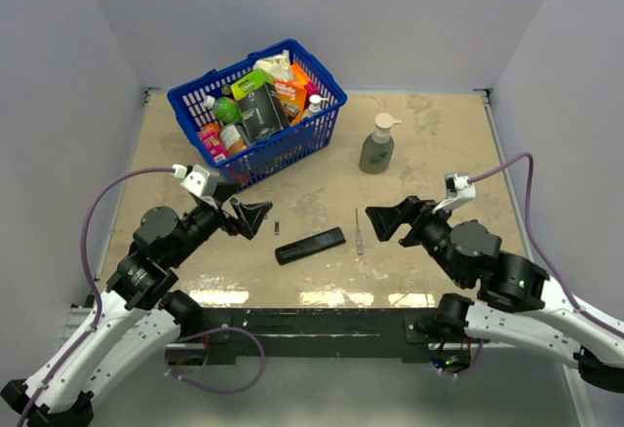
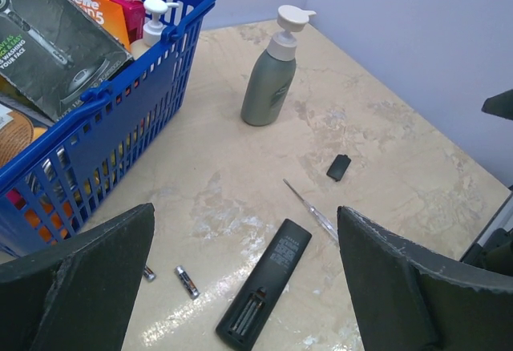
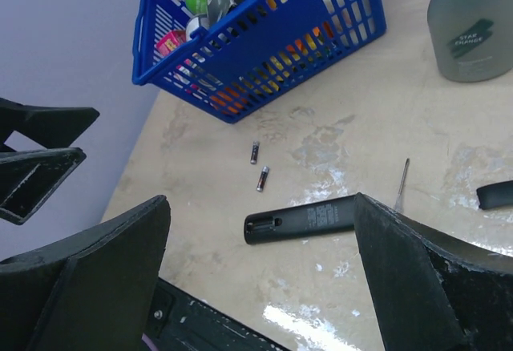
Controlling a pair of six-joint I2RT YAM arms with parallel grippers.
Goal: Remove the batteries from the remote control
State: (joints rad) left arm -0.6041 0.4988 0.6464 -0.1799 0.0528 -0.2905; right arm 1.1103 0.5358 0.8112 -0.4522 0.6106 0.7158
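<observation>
Both pincers are released: the left gripper (image 1: 252, 216) and the right gripper (image 1: 383, 220) are held with jaws spread wide and nothing grasped, high over the table (image 1: 439, 135). A packed blue basket (image 1: 283, 151) is set far left, with a grey pump bottle (image 1: 378, 144) to its right. The remote control (image 1: 310, 246) is laid flat between the grippers, slot uncovered. A thin metal tool (image 1: 358, 232) and a small black cover (image 2: 339, 167) are laid on its right. The batteries (image 3: 262, 178) are laid loose on the table between remote and basket, near each other but apart.

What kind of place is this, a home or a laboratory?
Probably a laboratory test cell: plain walls box in one table, two robot arms are bolted at its near edge, and a basket of packaged goods stands there like a prop.
</observation>
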